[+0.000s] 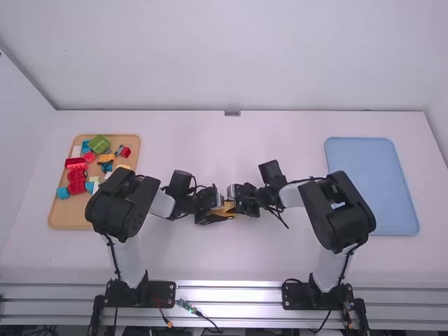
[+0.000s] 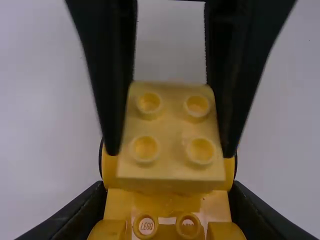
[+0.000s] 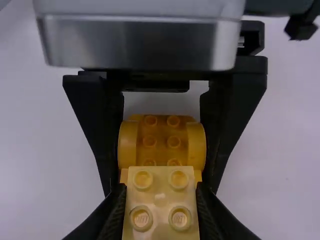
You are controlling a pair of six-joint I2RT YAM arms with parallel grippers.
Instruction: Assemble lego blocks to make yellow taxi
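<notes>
In the high view my left gripper point(image 1: 210, 207) and right gripper point(image 1: 241, 200) face each other low over the table's middle, with the yellow car body point(image 1: 227, 208) between them. The left wrist view has my left gripper point(image 2: 169, 195) shut on the sides of the studded, round-fendered body point(image 2: 168, 207). A pale yellow two-by-two block point(image 2: 171, 131) lies over part of it, between the other gripper's dark fingers. In the right wrist view my right gripper point(image 3: 160, 197) is shut on that block point(image 3: 160, 202), which overlaps one end of the body point(image 3: 161, 140). Whether their studs are joined, I cannot tell.
At the left, a wooden tray point(image 1: 68, 218) holds several red, blue, green and orange pieces, partly under the left arm. A blue tray point(image 1: 371, 182) lies at the right, beside the right arm. White walls point(image 1: 224, 63) stand behind the table.
</notes>
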